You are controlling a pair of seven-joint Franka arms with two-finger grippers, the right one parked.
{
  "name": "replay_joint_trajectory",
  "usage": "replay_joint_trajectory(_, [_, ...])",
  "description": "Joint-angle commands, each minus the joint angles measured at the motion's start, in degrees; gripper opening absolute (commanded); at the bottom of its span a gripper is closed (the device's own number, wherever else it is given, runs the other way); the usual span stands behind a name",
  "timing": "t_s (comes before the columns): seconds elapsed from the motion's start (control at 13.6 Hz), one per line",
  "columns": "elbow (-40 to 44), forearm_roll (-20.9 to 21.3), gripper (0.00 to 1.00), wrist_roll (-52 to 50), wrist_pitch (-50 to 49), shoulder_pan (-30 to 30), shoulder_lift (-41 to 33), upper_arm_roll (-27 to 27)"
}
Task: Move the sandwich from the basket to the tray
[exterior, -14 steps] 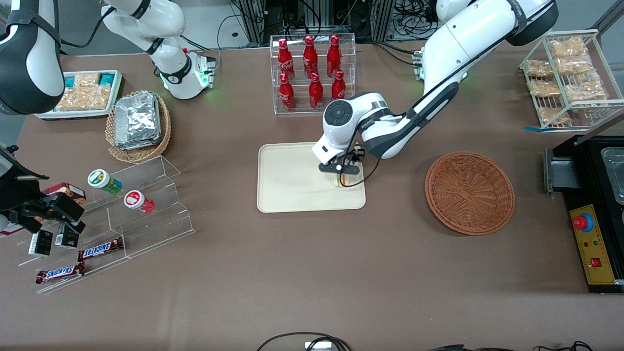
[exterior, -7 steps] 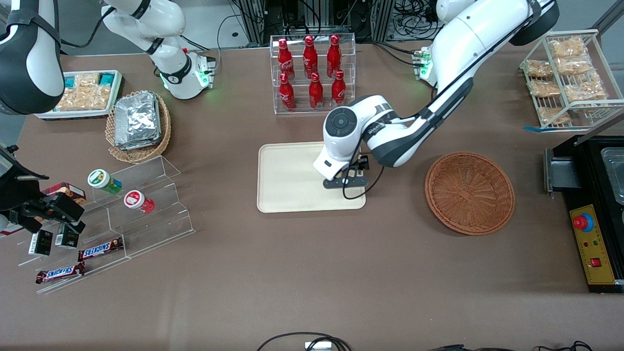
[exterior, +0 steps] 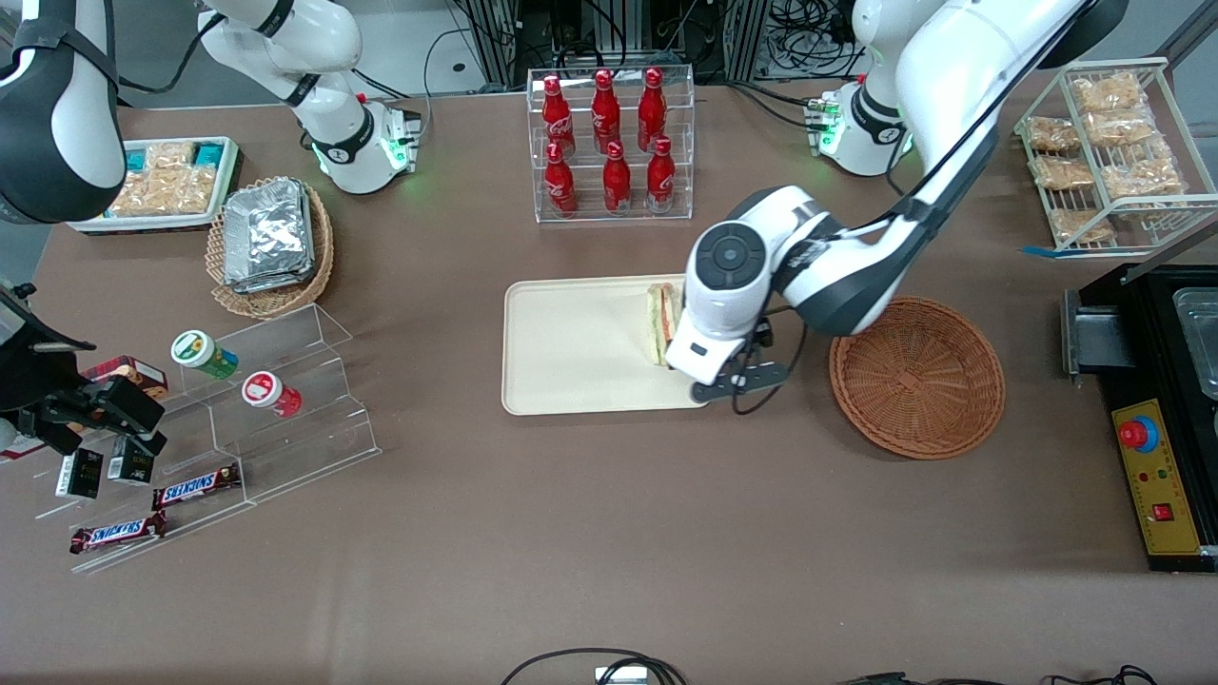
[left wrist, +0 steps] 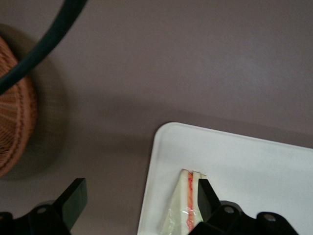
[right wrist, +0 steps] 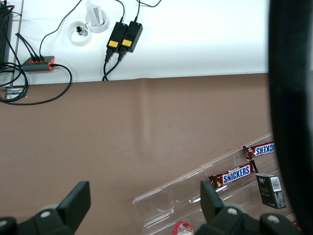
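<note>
The sandwich (exterior: 660, 322) (left wrist: 183, 208) lies on the cream tray (exterior: 571, 347) (left wrist: 254, 166), near the tray edge that faces the reddish-brown basket (exterior: 916, 376) (left wrist: 14, 125). That basket holds nothing. My left gripper (exterior: 735, 381) (left wrist: 139, 200) hangs open above the tray's edge, between the sandwich and the basket. One fingertip (left wrist: 206, 193) shows over the sandwich, the other (left wrist: 74, 197) over bare table. Nothing is between the fingers.
A clear rack of red bottles (exterior: 609, 143) stands farther from the front camera than the tray. A tan basket of foil packets (exterior: 271, 243) and an acrylic shelf (exterior: 276, 400) sit toward the parked arm's end. A wire snack rack (exterior: 1104, 152) and a black machine (exterior: 1161, 419) stand at the working arm's end.
The gripper has let go of the sandwich, risen, and shifted toward the basket. The sandwich now lies uncovered on the tray.
</note>
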Motion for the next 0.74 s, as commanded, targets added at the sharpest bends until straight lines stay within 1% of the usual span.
replay_joint_trajectory(0.0, [0.21,-0.98,1.0,-0.12,-3.26,3.14,-3.51,-0.27])
replay_joint_trajectory(0.15, [3.27,-2.38,1.0,0.58,-7.47,4.73,-4.05,-0.36])
replay_joint_trajectory(0.29, [6.0,-2.73,1.0,3.29,-11.08,6.05,-4.13,-0.45])
replay_joint_trajectory(0.51, [6.45,-8.6,1.0,12.5,-13.28,9.82,-7.81,0.07])
replay_joint_trajectory(0.59, [6.37,-10.28,1.0,15.84,-14.42,10.27,-9.65,1.56])
replay_joint_trajectory(0.66, [6.28,-12.64,1.0,19.44,-15.74,9.92,-11.85,4.88])
